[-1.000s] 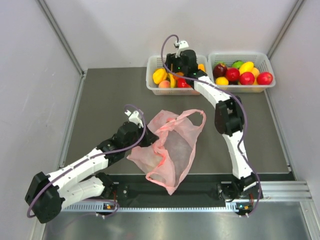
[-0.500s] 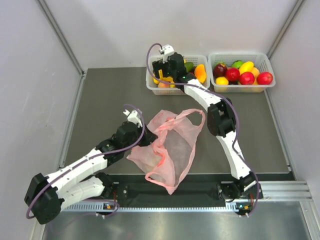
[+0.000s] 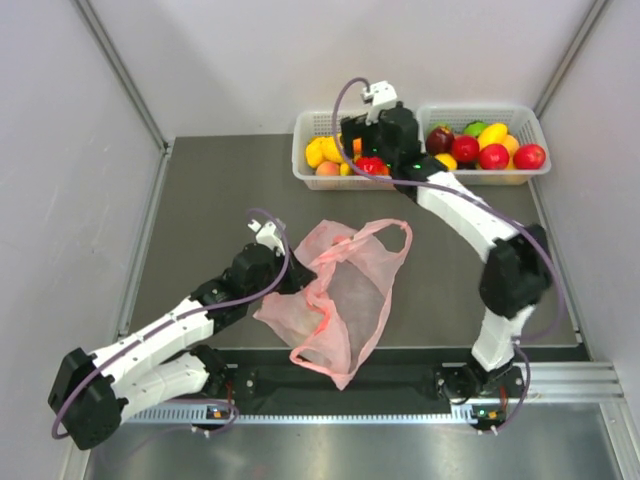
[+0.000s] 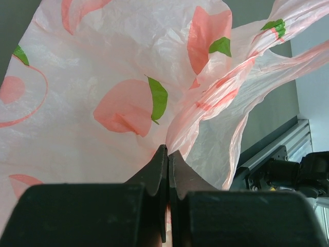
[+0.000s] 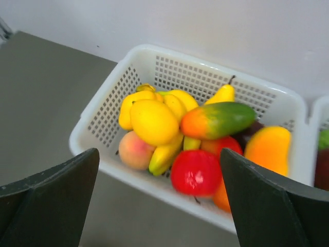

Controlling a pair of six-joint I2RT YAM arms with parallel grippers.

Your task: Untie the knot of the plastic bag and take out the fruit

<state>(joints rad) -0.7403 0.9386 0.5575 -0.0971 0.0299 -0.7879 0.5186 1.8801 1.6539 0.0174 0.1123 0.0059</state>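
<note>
A translucent pink plastic bag (image 3: 340, 300) printed with peach shapes lies flattened and crumpled on the dark counter (image 3: 220, 200), near the front edge between the two arms. One thin handle loop opens toward the back. The left end effector (image 3: 295, 275) meets the bag's left side; the wrist view shows its black fingers (image 4: 157, 170) pressed together, pinching a fold of the pink film.

Well behind the bag, the fruit (image 3: 330, 152) sits piled in a white basket (image 3: 300, 170) at the back of the counter: a yellow lemon (image 5: 153, 121), a peach, a red piece, a green-and-orange mango. The right end effector (image 3: 362, 145) hovers above this basket, fingers spread wide, gripping nothing. A second basket (image 3: 530, 125) beside it holds red, yellow and green fruit.
</note>
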